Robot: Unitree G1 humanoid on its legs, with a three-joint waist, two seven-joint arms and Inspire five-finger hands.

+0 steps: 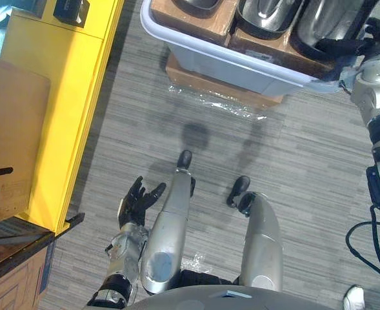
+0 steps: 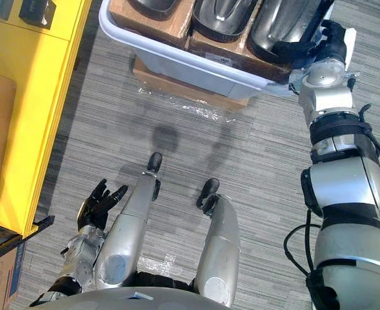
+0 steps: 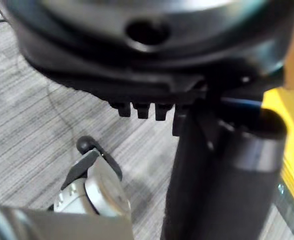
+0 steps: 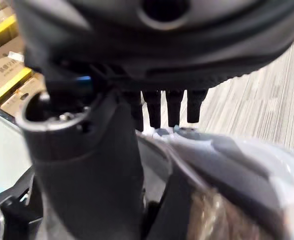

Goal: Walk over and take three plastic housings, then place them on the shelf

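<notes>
Task's thing: three dark glossy plastic housings sit side by side in a pale bin (image 2: pixel 177 64) on the floor ahead, lying on top of cardboard boxes.
Target housing: the rightmost housing (image 2: pixel 277 22), at the bin's near right corner; its long axis seems to run away from the robot, and its far end is cut off.
Right hand (image 2: pixel 319 40): stretched out over that housing's near edge, thumb reaching over its near end, fingers off its right side by the bin's rim, not closed on it.
Left hand (image 2: pixel 98 203): low by the robot's left side, fingers loosely spread, holding nothing, well apart from the bin.
Nearer hand: the right, by far.
Likely next: closing thumb and fingers on the rim.
Shelf: the yellow shelf (image 1: pixel 67 97) stands to the left.
</notes>
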